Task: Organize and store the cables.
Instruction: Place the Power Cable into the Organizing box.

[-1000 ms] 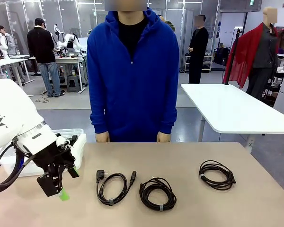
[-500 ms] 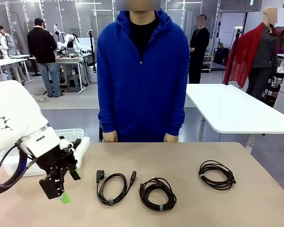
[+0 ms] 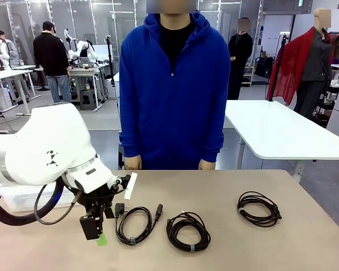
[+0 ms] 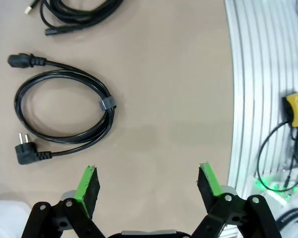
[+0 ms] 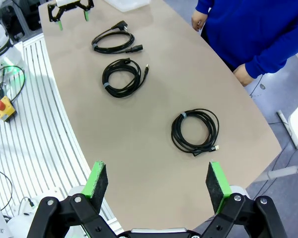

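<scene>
Left wrist view: the left end effector (image 4: 148, 171) is held spread apart and empty near a black coiled plug-ended cable (image 4: 107, 103) on the tan table (image 4: 169, 74); the right end effector (image 5: 156, 168) is spread likewise.

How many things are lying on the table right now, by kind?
Black coiled cord with two-pin mains plug: 1
Black coiled cords with small connectors: 2
Translucent plastic bin: 1
Total: 4

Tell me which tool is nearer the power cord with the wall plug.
Left. The left tool hangs open right beside the power cord; the right tool is open, far off toward the table's other end.
</scene>
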Controlling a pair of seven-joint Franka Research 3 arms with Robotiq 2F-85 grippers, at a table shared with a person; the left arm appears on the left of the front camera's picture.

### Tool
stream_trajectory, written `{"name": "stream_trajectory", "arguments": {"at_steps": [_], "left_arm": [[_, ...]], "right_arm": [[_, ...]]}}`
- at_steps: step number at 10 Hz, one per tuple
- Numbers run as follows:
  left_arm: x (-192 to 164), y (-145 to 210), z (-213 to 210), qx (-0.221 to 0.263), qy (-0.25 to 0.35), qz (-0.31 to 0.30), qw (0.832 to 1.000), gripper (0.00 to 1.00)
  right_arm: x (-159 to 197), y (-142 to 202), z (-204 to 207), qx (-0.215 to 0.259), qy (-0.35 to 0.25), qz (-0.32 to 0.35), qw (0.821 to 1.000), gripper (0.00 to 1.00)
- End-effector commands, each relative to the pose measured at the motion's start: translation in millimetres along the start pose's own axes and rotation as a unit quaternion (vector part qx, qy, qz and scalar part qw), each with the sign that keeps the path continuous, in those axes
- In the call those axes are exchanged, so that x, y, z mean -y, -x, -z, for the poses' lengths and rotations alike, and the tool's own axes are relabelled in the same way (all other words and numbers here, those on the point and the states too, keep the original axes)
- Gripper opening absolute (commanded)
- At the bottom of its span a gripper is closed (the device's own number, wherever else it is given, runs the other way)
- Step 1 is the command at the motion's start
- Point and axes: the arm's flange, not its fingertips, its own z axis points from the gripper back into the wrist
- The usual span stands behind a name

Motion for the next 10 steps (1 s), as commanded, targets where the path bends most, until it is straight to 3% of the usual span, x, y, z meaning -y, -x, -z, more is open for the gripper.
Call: {"name": "stream_trajectory", "arguments": {"at_steps": [1, 4, 8, 10], "left_arm": [[0.3, -13.9, 7.6, -0.016, -0.017, -0.028, 0.999, 1.00], [7.0, -32.9, 30.3, -0.049, -0.052, -0.056, 0.996, 1.00], [-12.6, -49.0, 53.8, -0.070, -0.055, -0.059, 0.994, 1.00], [-21.3, -51.3, 63.3, -0.049, -0.050, -0.055, 0.996, 1.00]], "right_arm": [[-1.0, -0.1, -0.9, 0.000, 0.001, -0.002, 1.000, 1.00], [-1.0, -0.1, -0.9, 0.000, 0.001, -0.002, 1.000, 1.00], [-1.0, -0.1, -0.9, 0.000, 0.001, -0.002, 1.000, 1.00], [-1.0, -0.1, -0.9, 0.000, 0.001, -0.002, 1.000, 1.00]]}}
